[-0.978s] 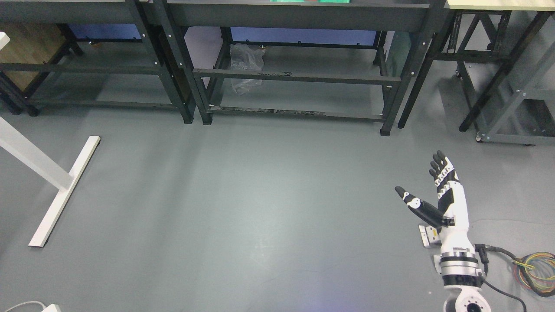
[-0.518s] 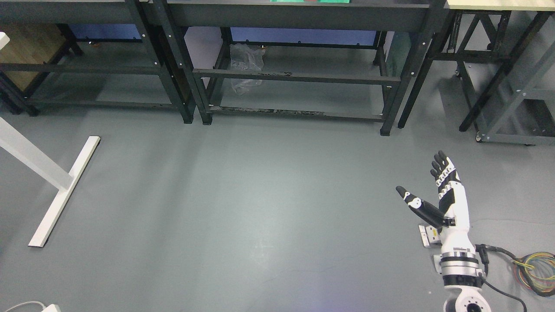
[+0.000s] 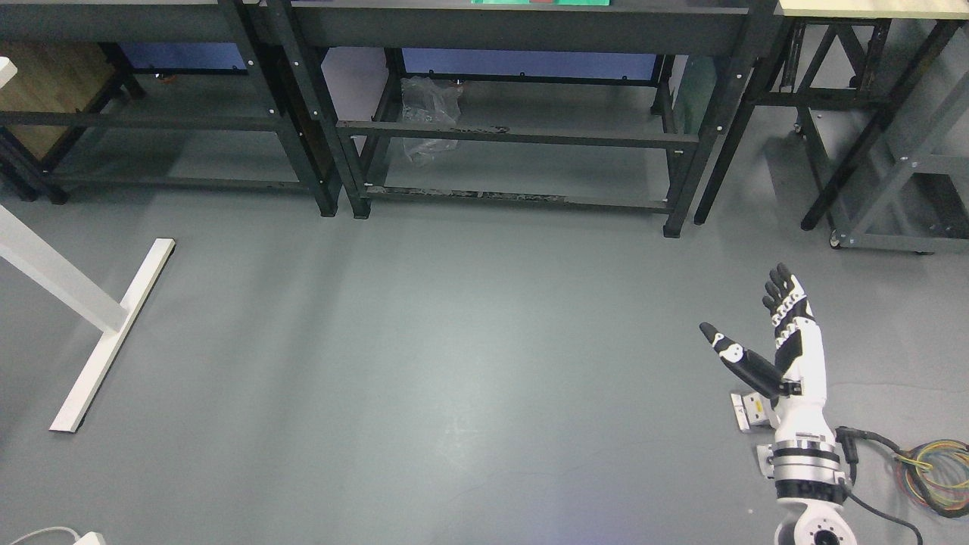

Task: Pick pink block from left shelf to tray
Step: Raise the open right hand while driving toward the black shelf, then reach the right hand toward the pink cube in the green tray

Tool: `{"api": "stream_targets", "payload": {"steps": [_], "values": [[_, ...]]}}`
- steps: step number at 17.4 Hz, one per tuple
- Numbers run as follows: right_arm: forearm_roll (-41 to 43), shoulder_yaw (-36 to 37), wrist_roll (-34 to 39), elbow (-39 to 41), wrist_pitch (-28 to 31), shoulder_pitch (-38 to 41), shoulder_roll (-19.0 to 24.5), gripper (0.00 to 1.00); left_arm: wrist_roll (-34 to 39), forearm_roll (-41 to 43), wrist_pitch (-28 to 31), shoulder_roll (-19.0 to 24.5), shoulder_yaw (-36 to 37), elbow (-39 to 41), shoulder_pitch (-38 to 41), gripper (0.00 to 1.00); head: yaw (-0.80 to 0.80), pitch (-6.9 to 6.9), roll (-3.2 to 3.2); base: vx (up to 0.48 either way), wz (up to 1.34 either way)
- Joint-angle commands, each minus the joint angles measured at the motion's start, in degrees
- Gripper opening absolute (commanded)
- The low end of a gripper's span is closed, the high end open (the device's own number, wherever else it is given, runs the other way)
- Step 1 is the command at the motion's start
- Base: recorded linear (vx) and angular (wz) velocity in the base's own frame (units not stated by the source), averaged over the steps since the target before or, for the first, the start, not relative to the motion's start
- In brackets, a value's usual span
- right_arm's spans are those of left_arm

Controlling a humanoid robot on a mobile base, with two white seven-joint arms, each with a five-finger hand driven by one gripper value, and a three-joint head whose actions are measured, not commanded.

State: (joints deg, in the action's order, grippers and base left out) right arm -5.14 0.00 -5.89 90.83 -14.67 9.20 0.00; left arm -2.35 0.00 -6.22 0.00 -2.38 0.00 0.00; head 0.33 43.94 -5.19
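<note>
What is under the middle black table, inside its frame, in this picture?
Under the middle black table, a crumpled clear plastic bag hangs near the left side, above the grey floor. The lower rails carry nothing else visible. The tabletop's surface is mostly cut off by the picture's edge.

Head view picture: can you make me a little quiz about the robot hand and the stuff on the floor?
1. True or false: the right hand is holding a pink block.
2. What lies on the floor at the right edge, near the robot's wrist? A) a coil of coloured cables B) a ball C) a shoe
3. Fill in: the plastic bag sits under the dark metal ____.

Key: 1. False, its fingers are spread and it holds nothing; no pink block shows. 2. A. 3. Shelf rack.
</note>
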Motion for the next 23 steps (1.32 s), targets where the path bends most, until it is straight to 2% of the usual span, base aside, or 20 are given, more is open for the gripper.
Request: {"api": "stream_targets", "payload": {"steps": [1,3,5,7,12,15,23], "values": [[-24.6,-0.4,-8.2,0.0,0.4,-0.4,-1.0,1.00,0.0,0.1,0.0,1.0,0.0,1.0,-1.8,1.00,0.00,0.00,0.00,-0.015,0.00],[-41.2,-1.2,-14.8,0.3,3.2,-0.7,-1.0,1.00,0.0,0.1,0.0,1.0,0.0,1.0,-1.8,1.00,0.00,0.00,0.00,0.000,0.00],[-47.7,-3.4,-15.5,2.2,9.8,-0.8,-1.0,1.00,0.0,0.1,0.0,1.0,0.0,1.0,-1.8,1.00,0.00,0.00,0.00,0.011,0.00],[-49.3,-3.7,-13.9,4.3,12.1,-0.8,-1.0,1.00,0.0,0.1,0.0,1.0,0.0,1.0,-1.8,1.00,0.00,0.00,0.00,0.046,0.00],[-51.0,-3.7,-8.5,5.5,11.8,-0.4,-1.0,1.00,0.0,0.1,0.0,1.0,0.0,1.0,-1.8,1.00,0.00,0.00,0.00,0.177,0.06],[-51.0,-3.7,-8.5,5.5,8.8,-0.2,-1.0,1.00,0.0,0.1,0.0,1.0,0.0,1.0,-1.8,1.00,0.00,0.00,0.00,0.269,0.12],[-51.2,-3.7,-8.5,5.5,9.1,-1.1,-1.0,1.00,0.0,0.1,0.0,1.0,0.0,1.0,-1.8,1.00,0.00,0.00,0.00,0.327,0.04]]}}
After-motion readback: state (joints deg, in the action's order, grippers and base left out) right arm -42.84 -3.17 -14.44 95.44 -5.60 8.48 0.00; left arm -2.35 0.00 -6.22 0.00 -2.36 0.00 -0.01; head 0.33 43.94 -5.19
